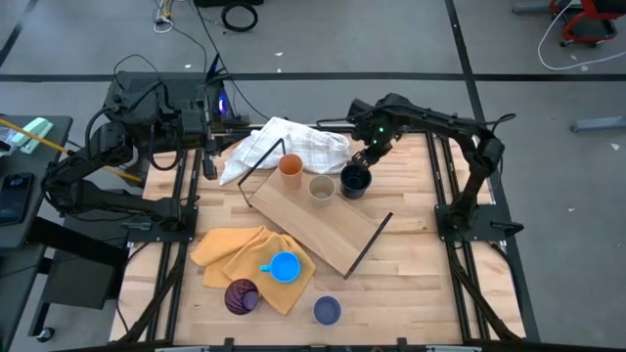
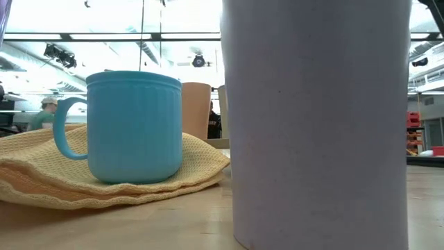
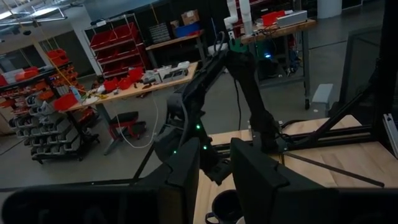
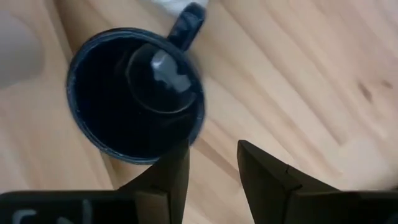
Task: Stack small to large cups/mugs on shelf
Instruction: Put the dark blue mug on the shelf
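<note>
The light-wood shelf [image 1: 323, 227] lies across the table's middle. On its far end stand the orange cup [image 1: 290, 164] and the tan cup [image 1: 321, 188]. The dark navy mug [image 1: 354, 181] stands upright at the shelf's far right edge. My right gripper [image 1: 363, 159] is open and hovers over this mug [image 4: 134, 93]; in the right wrist view my right gripper [image 4: 213, 149] sits at the rim opposite the handle [image 4: 189, 22]. The bright blue mug [image 1: 284, 266] stands on a yellow cloth [image 1: 235, 252]. The purple cup [image 1: 242, 296] and the lavender cup [image 1: 327, 311] stand near the near edge. My left gripper [image 1: 208, 161] waits, open, at the far left. My right gripper comes at the navy mug from above, pointing down. One fingertip [image 4: 179, 155] stands right at the mug's rim [image 4: 194, 134], on the side away from the handle. I cannot tell whether it touches the mug.
A white checked cloth [image 1: 279, 145] lies bunched at the far edge behind the cups. Black frame rails [image 1: 445, 186] run along both table sides. The low view is filled by the lavender cup [image 2: 319, 118] and the blue mug [image 2: 135, 125]. A person [image 2: 47, 105] shows far off in the room.
</note>
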